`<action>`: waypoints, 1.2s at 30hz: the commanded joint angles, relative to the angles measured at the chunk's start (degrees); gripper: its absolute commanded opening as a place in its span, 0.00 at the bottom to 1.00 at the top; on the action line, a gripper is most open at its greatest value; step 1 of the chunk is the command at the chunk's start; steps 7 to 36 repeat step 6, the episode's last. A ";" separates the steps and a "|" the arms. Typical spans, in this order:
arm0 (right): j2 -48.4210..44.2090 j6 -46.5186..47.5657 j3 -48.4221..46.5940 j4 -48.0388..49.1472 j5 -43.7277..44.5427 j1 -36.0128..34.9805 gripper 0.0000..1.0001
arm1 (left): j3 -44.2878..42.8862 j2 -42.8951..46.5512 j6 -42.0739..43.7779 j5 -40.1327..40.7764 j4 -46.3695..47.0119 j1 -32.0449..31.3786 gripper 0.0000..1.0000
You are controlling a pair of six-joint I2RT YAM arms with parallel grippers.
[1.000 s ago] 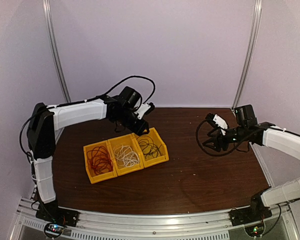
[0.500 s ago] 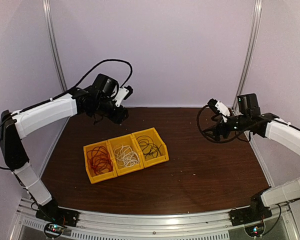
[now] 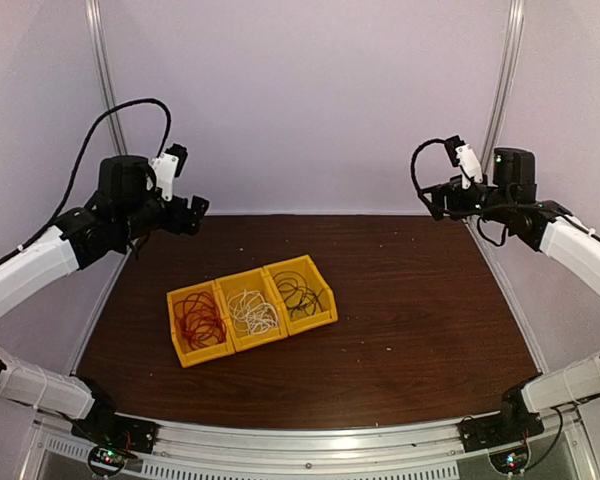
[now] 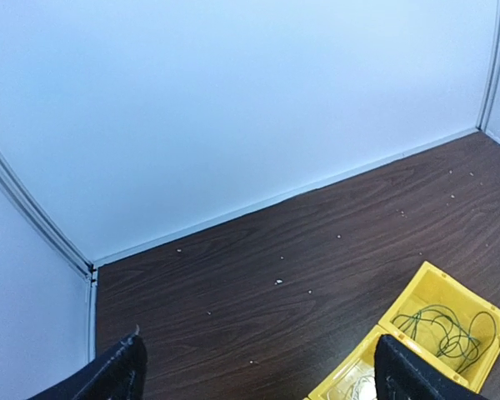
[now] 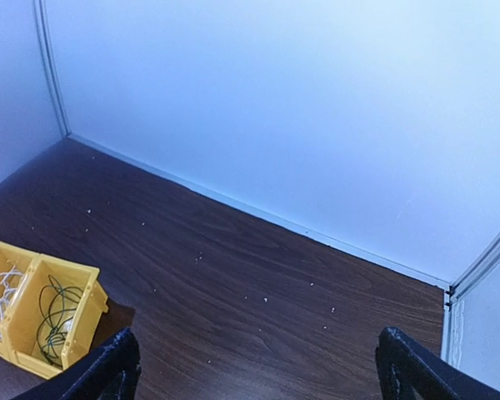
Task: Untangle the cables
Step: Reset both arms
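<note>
Red cables (image 3: 199, 320), white cables (image 3: 253, 313), black cables (image 3: 298, 293): one colour each in three yellow bins (image 3: 280, 268) on the desk (image 3: 410, 320). Probably limp, light, snag-prone; best bet is pinching a single outer loop. Left claw (image 3: 187, 214) and right claw (image 3: 435, 198) are wide open and empty, hovering high. Cables sit well below, between them.

1. No words, labels, brand marks, numbers or signs can be read in any view.
2. The small boards (image 3: 108, 458) at the arm bases show only tiny lights; any print there is too small to tell.
</note>
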State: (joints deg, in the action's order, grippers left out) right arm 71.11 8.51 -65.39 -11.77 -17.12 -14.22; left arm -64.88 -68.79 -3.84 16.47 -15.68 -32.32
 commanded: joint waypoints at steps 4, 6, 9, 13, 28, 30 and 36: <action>-0.14 -5.51 -0.39 3.81 8.23 0.31 1.00 | 3.70 0.95 -6.05 1.66 5.93 2.17 0.98; -0.78 -5.52 0.90 4.51 7.57 0.33 1.00 | 4.65 1.94 -6.81 1.32 6.36 2.78 0.97; -0.78 -5.52 0.90 4.51 7.57 0.33 1.00 | 4.65 1.94 -6.81 1.32 6.36 2.78 0.97; -0.78 -5.52 0.90 4.51 7.57 0.33 1.00 | 4.65 1.94 -6.81 1.32 6.36 2.78 0.97; -0.78 -5.52 0.90 4.51 7.57 0.33 1.00 | 4.65 1.94 -6.81 1.32 6.36 2.78 0.97; -0.78 -5.52 0.90 4.51 7.57 0.33 1.00 | 4.65 1.94 -6.81 1.32 6.36 2.78 0.97; -0.78 -5.52 0.90 4.51 7.57 0.33 1.00 | 4.65 1.94 -6.81 1.32 6.36 2.78 0.97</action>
